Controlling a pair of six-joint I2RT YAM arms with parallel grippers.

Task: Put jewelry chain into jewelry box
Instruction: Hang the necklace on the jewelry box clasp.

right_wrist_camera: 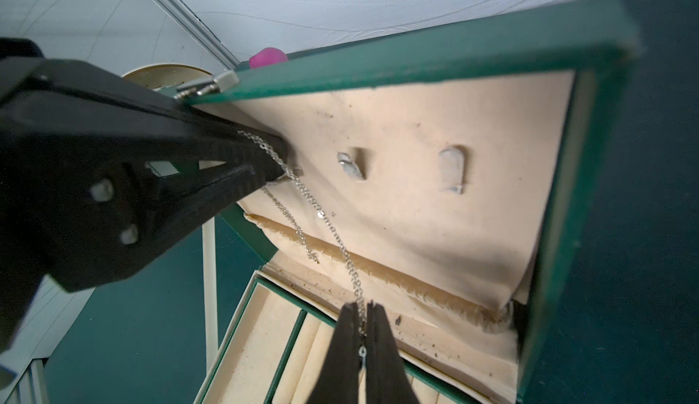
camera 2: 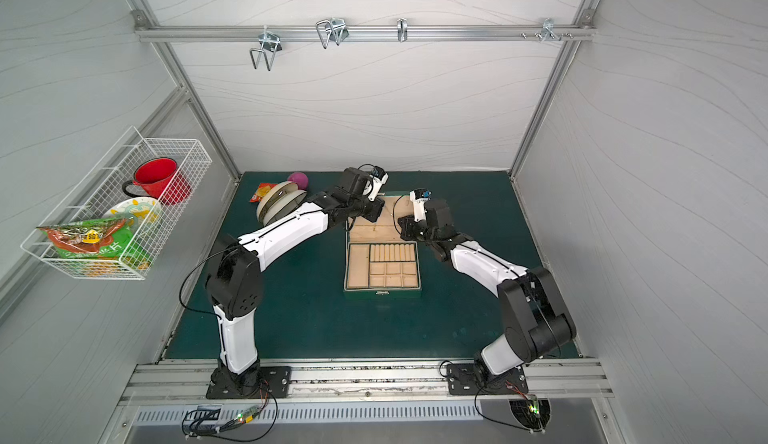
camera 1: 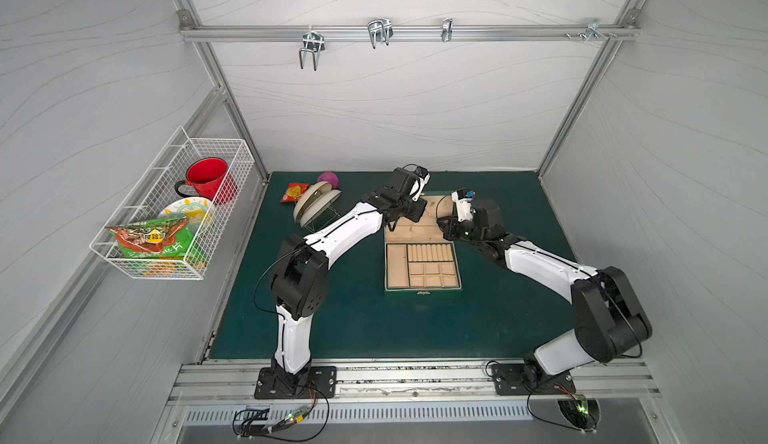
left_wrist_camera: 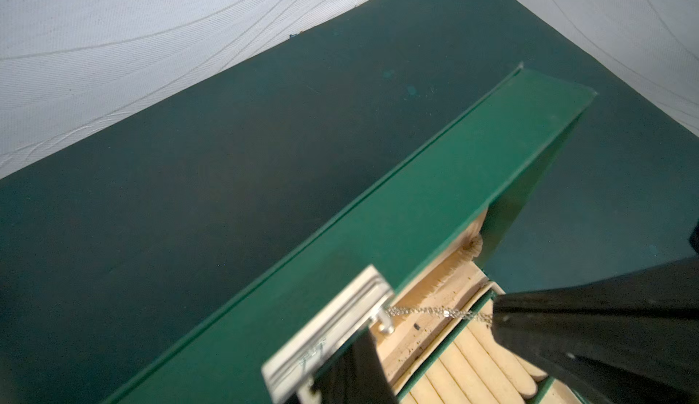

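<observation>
The jewelry box (camera 1: 423, 295) stands open on the green table (camera 1: 374, 329), its lid (right_wrist_camera: 416, 56) upright. The jewelry chain (right_wrist_camera: 331, 228) stretches in front of the lid's beige lining (right_wrist_camera: 435, 213) (one short loose end dangles). The left gripper (right_wrist_camera: 270, 160) has its jaws clamped on the chain partway along, and the right gripper (right_wrist_camera: 363, 307) has its jaws clamped near its end.

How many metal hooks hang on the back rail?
4: a wire hook leftmost, a second wire hook beside it, a narrow hook past the middle, a bracket hook far right; none looks hidden.
</observation>
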